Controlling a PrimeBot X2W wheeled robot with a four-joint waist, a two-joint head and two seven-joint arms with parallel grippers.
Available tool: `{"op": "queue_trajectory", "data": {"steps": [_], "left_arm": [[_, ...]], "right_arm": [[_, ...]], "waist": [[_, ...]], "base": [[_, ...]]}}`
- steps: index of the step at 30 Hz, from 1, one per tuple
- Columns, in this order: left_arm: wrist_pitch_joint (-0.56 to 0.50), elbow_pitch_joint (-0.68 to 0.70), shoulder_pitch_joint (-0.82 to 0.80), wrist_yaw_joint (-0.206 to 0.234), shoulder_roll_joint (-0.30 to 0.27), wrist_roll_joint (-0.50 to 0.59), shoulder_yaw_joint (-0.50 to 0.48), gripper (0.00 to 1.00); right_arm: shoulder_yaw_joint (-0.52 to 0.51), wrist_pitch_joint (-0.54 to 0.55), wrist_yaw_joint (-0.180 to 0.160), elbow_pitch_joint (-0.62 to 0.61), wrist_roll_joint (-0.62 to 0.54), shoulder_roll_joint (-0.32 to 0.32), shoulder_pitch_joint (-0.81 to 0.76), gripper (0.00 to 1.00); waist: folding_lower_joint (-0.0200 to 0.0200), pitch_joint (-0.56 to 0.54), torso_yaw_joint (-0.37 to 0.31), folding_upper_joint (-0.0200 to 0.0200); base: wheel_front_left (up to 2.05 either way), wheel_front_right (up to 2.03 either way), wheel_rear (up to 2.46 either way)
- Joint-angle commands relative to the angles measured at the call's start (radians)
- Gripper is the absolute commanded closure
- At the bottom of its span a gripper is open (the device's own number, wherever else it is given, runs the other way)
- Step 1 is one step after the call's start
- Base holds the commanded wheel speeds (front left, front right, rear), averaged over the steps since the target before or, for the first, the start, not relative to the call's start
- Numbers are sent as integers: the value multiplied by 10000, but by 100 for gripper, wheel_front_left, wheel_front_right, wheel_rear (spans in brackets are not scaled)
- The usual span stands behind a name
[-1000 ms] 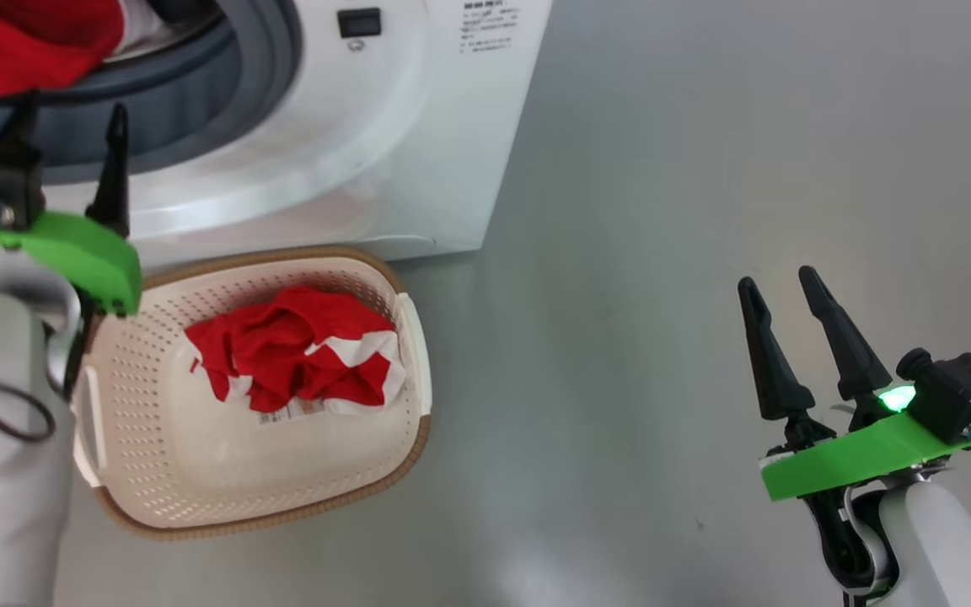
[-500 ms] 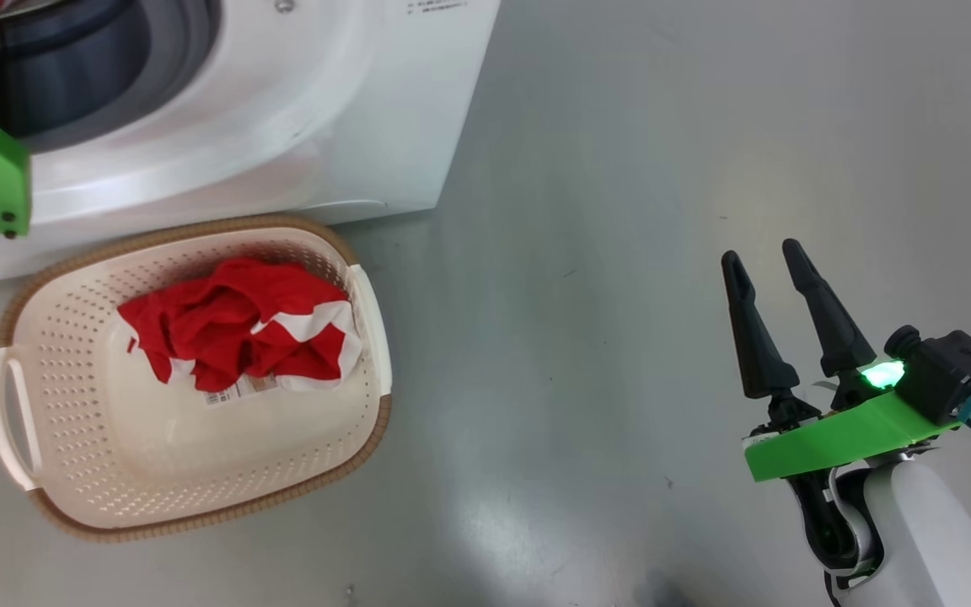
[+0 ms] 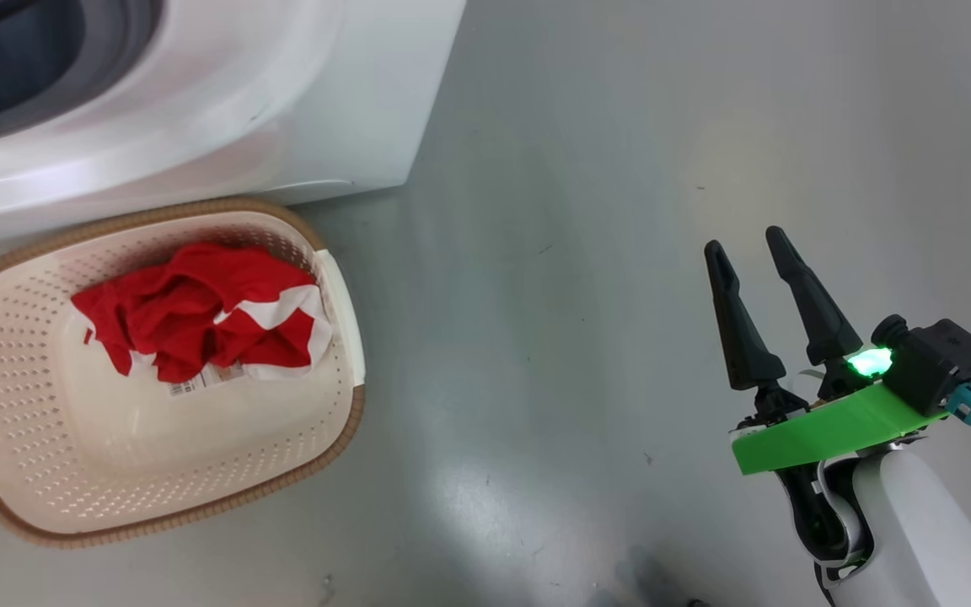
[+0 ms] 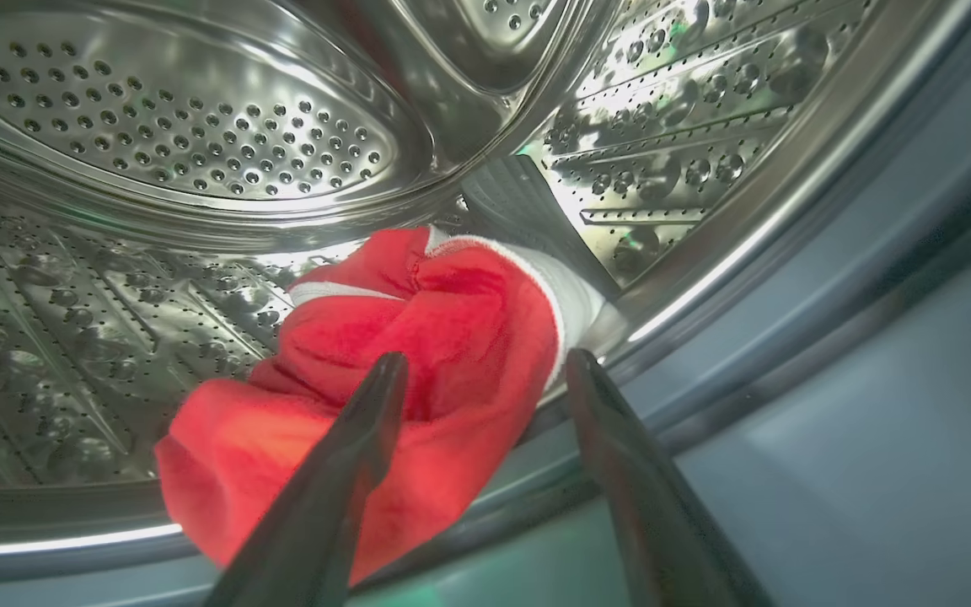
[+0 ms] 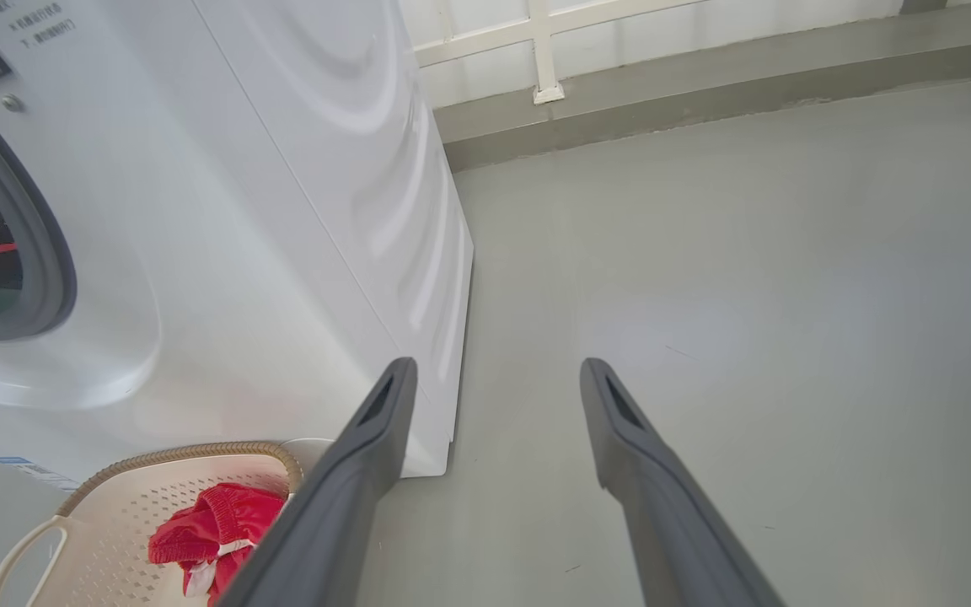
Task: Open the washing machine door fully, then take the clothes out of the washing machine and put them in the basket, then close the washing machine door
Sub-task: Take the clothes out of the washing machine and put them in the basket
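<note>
Left tool (image 4: 485, 358) is poking into the mouth of the washing machine with its two dark fingers spread wide, not pinching anything. A red garment (image 4: 418, 337) with a bit of white edging sits right in front of it. The lump fills the gap between the fingers and hangs over the drum's front lip. Can't tell whether either finger is actually touching the cloth. Behind that it's the shiny perforated steel drum (image 4: 182, 126), and the grey gasket (image 4: 831, 278) curves around on the right side of the wrist view.

Right tool (image 3: 744, 238) is way off on the other side, hanging over bare grey floor (image 3: 578, 253). Its fingers are spread too, with nothing between them. Its own camera looks past the fingers at the white side of the washing machine (image 5: 283, 211).

The basket (image 3: 199, 455) sits on the floor just in front of the washing machine (image 3: 283, 101). A crumpled red-and-white garment (image 3: 199, 312) lies inside, toward the machine end, partly covering a label sticker (image 3: 199, 384). The rest of the basket bottom is bare.
</note>
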State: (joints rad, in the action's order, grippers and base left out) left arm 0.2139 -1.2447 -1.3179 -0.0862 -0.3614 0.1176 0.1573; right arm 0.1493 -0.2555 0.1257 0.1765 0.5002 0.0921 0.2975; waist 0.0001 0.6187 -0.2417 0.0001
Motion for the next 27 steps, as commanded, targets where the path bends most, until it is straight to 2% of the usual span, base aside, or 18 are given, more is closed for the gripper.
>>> {"op": "queue_trajectory", "data": {"steps": [1, 9, 10, 11, 13, 14, 15, 21, 27], "left_arm": [[-21, 61, -213, 127, -523, 116, -28, 0], [-174, -219, -487, 256, -750, 64, 102, 0], [-175, -239, -495, 288, -751, 53, 117, 5], [-181, -257, -497, 339, -759, 41, 127, 25], [-187, -302, -495, 399, -758, -29, 139, 87], [-182, -314, -496, 403, -756, -46, 153, 96], [-169, -324, -499, 408, -748, -72, 158, 100], [81, -359, -407, 434, -585, -454, -14, 100], [401, -200, -87, 438, -252, -1292, -645, 100]], "right_arm": [[254, -63, 50, -230, 128, 41, -6, 0], [263, -63, 50, -252, 143, -18, 50, 0], [257, -63, 50, -251, 140, -24, 47, 0], [250, -63, 50, -250, 136, -30, 40, 0], [222, -63, 50, -251, 122, -45, 18, 0], [214, -63, 50, -252, 121, -48, 21, 0], [211, -63, 50, -250, 121, -52, 31, 0], [196, -63, 50, -213, 116, -53, 70, 0], [159, -63, 50, -176, 103, 7, 8, 0]], "waist": [[-1, 81, -88, -1], [-1, 166, -271, -1], [-1, 158, -277, -1], [-1, 147, -280, -1], [-1, 124, -267, -1], [-1, 123, -255, -1], [-1, 119, -241, -1], [-1, -17, -103, -1], [-1, -340, 80, -1]], "base": [[0, 0, 0], [0, 0, 0], [0, 0, 0], [0, 0, 0], [0, 0, 0], [0, 0, 0], [0, 0, 0], [0, 0, 0], [0, 0, 0]]}}
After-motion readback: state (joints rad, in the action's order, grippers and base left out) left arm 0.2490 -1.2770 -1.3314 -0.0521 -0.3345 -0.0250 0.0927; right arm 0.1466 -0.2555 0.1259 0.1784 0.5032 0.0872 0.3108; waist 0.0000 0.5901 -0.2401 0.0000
